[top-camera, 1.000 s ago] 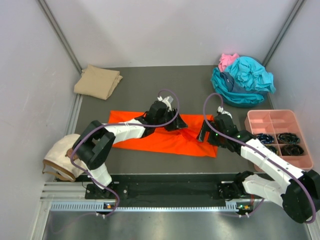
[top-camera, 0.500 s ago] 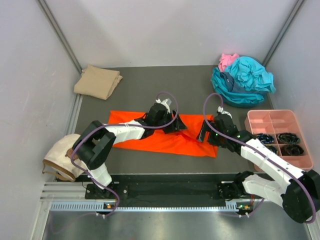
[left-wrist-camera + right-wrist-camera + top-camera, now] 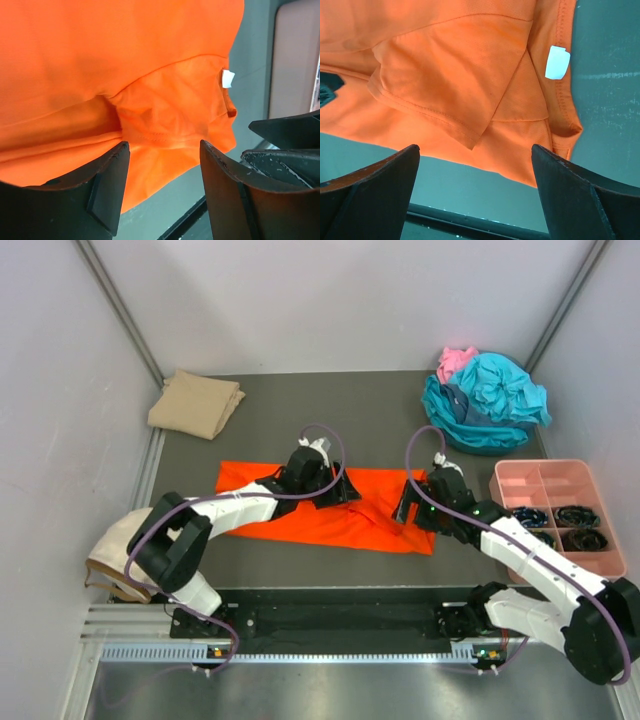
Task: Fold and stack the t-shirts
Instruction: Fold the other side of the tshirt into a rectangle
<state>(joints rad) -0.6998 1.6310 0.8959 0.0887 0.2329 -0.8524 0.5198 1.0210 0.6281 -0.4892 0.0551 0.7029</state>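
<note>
A bright orange t-shirt (image 3: 290,520) lies spread across the middle of the table, with a sleeve folded over its right part. My left gripper (image 3: 342,492) is low over its middle, jaws open with bunched orange cloth (image 3: 165,120) just beyond the fingertips (image 3: 162,192). My right gripper (image 3: 404,511) hovers over the shirt's right end, wide open and empty (image 3: 477,192), above the white neck label (image 3: 557,62). A folded tan t-shirt (image 3: 195,403) lies at the back left. Teal t-shirts (image 3: 490,400) and a pink one (image 3: 456,360) are piled at the back right.
A pink compartment tray (image 3: 545,480) with dark items stands at the right. A cream cap-like thing (image 3: 118,550) sits off the table's left edge. Grey walls close in the left, back and right. A black rail (image 3: 330,615) runs along the front.
My left gripper has slid leftward over the orange shirt, and the cloth under it has wrinkled. The right arm has not moved.
</note>
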